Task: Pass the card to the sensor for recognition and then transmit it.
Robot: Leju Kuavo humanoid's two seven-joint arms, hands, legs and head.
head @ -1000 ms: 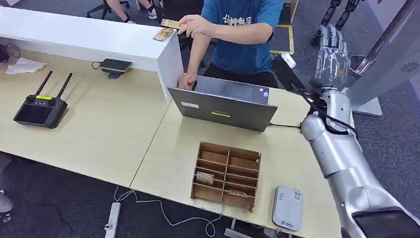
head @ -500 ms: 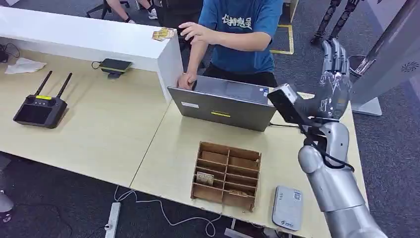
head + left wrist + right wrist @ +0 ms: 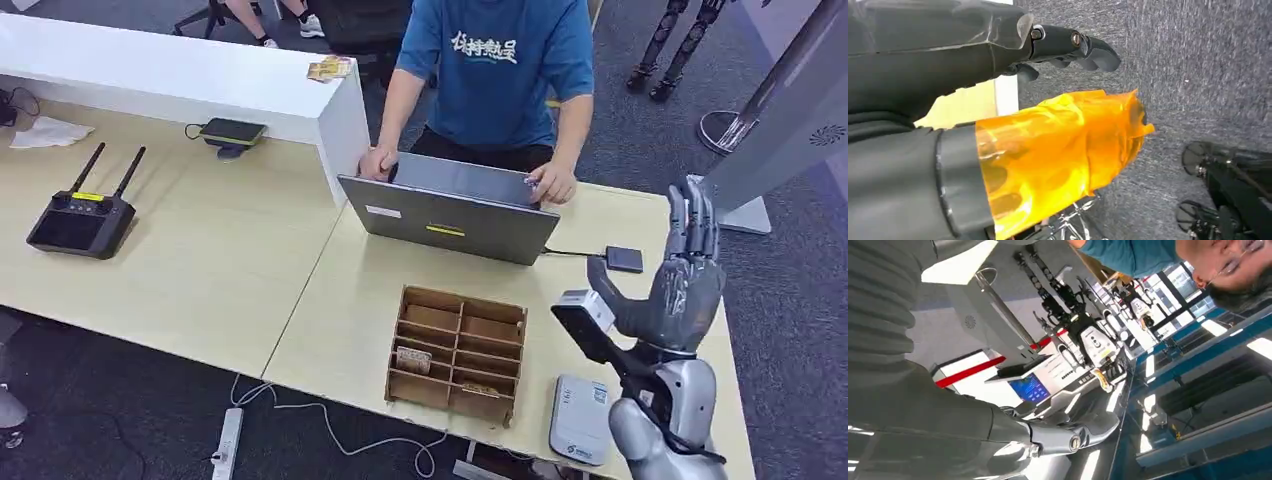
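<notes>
The right hand stands raised at the lower right of the head view, palm facing away and fingers straight and spread, holding nothing; its thumb juts toward the left of the frame. It hovers above the right end of the pale wood surface. Just below and left of it, near the surface's front edge, lies the grey card sensor, flat and apart from the hand. To the sensor's left sits a brown wooden compartment box, with a card lying in one of its left-hand slots. More cards rest in a small heap on the white raised counter at the upper middle of the frame, well apart from the robot's hand.

Behind the box a grey laptop is open toward a person in a blue shirt, whose two hands rest at its far corners. A small dark device lies to the right of the laptop. At the far left sits a black remote controller with two antennas.

In the left wrist view, the left hand hangs over grey carpet, its thumb wrapped in orange film, dark fingers loosely curled around nothing.
</notes>
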